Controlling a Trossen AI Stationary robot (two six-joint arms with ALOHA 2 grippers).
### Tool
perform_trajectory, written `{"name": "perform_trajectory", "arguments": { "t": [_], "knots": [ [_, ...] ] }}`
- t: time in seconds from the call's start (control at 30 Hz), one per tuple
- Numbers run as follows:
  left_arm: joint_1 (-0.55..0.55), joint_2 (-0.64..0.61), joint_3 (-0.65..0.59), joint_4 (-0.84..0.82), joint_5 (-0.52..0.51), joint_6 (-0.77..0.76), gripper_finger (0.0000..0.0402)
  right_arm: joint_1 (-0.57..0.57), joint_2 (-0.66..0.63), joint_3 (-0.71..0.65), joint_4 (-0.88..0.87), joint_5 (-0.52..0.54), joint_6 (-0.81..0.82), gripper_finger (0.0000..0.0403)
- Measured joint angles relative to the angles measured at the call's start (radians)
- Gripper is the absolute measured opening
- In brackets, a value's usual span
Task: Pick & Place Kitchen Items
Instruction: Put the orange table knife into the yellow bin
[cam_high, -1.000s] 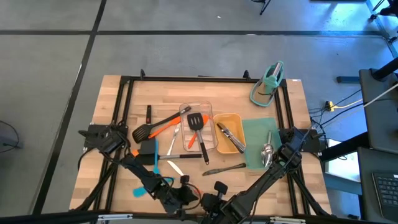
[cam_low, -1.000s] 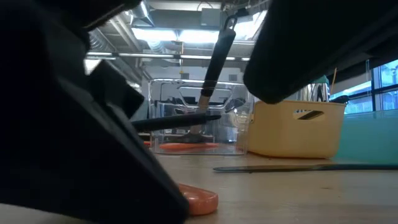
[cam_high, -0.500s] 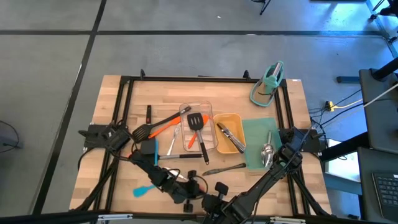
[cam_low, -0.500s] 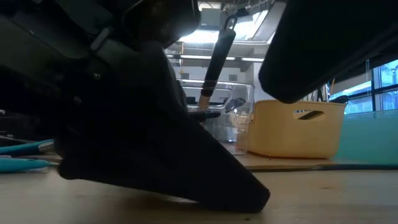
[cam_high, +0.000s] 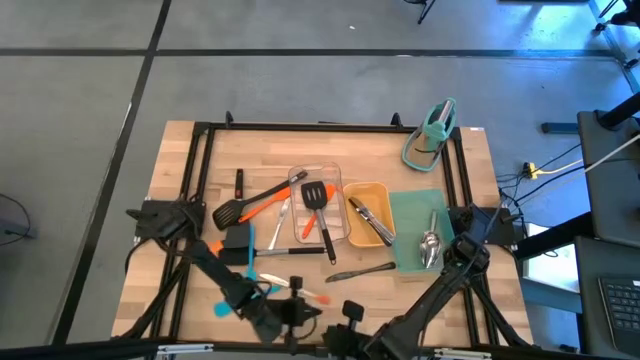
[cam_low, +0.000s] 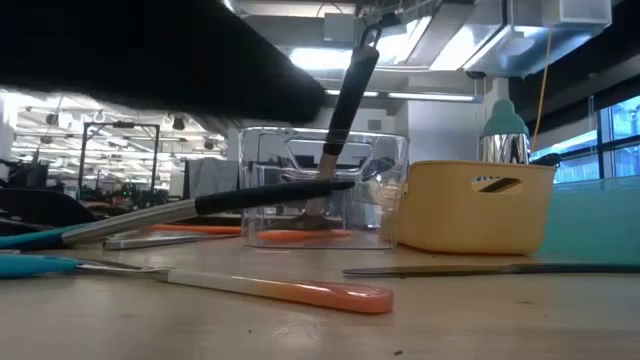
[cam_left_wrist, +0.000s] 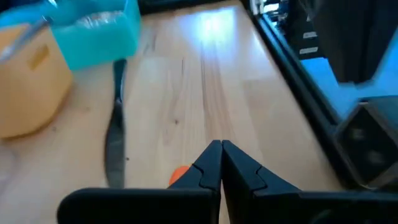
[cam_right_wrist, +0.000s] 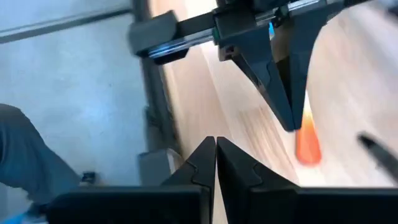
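L gripper (cam_left_wrist: 221, 163) pressed together, empty | just rose off table | orange-tipped utensil (cam_low: 300, 291) lies free | R gripper (cam_right_wrist: 215, 158) pressed together, idle near edge | no pick yet

Left gripper (cam_left_wrist: 221, 163) and right gripper (cam_right_wrist: 215, 160), fingers together.

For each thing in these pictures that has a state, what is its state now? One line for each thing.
left gripper: shut, empty, low over the table's front edge.
right gripper: shut, empty, at the front edge.
clear tray: holds a black slotted turner leaning on its rim.
yellow tray: holds black-handled tongs.
orange-tipped utensil: lies flat on the table.
steel spoon: lies in the green bin.
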Motion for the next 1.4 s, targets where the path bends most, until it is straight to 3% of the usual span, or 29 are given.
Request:
{"name": "perform_trajectory", "arguments": {
  "t": [0.17, 0.27, 0.4, 0.67, 0.93, 1.07, 1.2, 1.4],
  "knots": [
    [-0.082, -0.067, 0.0, -0.078, -0.096, -0.005, 0.0001, 0.028, -0.001, 0.017, 0.04, 0.118, -0.131, 0.0019],
    [-0.134, -0.077, -0.001, -0.127, -0.129, -0.052, 0.0001, 0.025, -0.001, 0.016, 0.024, 0.14, -0.107, 0.0019],
    [-0.184, -0.079, -0.002, -0.182, -0.169, -0.119, 0.0001, 0.001, -0.001, 0.014, 0.071, 0.032, -0.132, 0.0021],
    [-0.248, -0.08, -0.002, -0.187, -0.108, -0.184, 0.0002, -0.045, -0.001, 0.014, 0.382, -0.259, -0.222, 0.0021],
    [-0.303, -0.08, -0.002, -0.187, -0.15, -0.239, 0.0002, -0.064, -0.001, 0.013, 1.015, -0.643, -0.364, 0.0021],
    [-0.33, -0.08, -0.002, -0.186, -0.189, -0.259, 0.0002, -0.067, 0.0, 0.013, 1.203, -0.634, -0.458, 0.0021],
    [-0.35, -0.08, -0.002, -0.186, -0.224, -0.28, 0.0002, -0.085, -0.001, 0.013, 1.265, -0.517, -0.514, 0.0021],
    [-0.376, -0.082, -0.002, -0.186, -0.261, -0.308, 0.0002, -0.125, 0.0, 0.013, 1.274, -0.675, -0.503, 0.0021]
  ]
}}
